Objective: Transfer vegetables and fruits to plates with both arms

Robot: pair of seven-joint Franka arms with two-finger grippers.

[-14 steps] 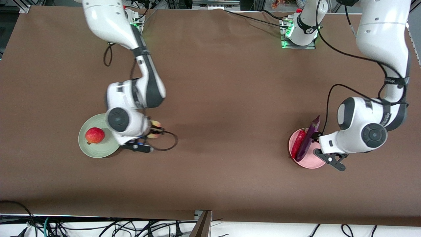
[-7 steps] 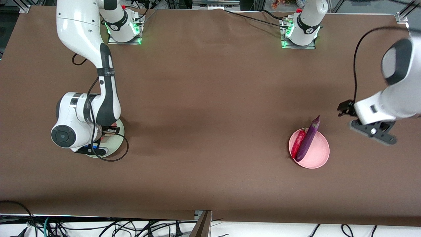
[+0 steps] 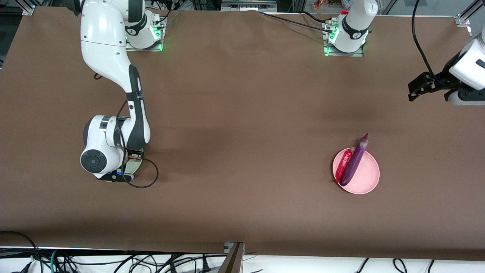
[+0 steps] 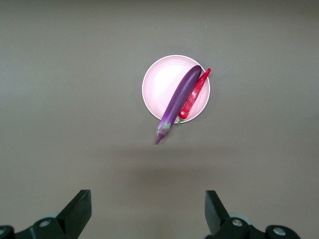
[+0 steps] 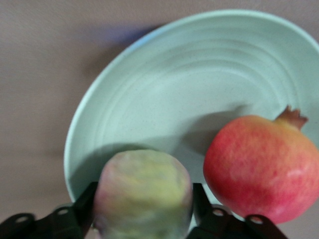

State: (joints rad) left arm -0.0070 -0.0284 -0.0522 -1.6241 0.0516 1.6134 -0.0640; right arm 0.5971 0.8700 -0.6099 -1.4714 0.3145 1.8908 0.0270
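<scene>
The peach is clamped between the fingers of the right claw, over the rim of the mint green plate; the pomegranate lies on that plate just beside the peach, though whether the two touch is hard to say; in the front view the right arm's wrist covers nearly all of this plate, toward the right arm's end of the counter. The eggplant and the red chili lie side by side, touching, on the pink plate, the eggplant's stem end overhanging the rim; the left claw hangs high over bare counter, well apart from that plate, its fingers spread wide and holding nothing.
</scene>
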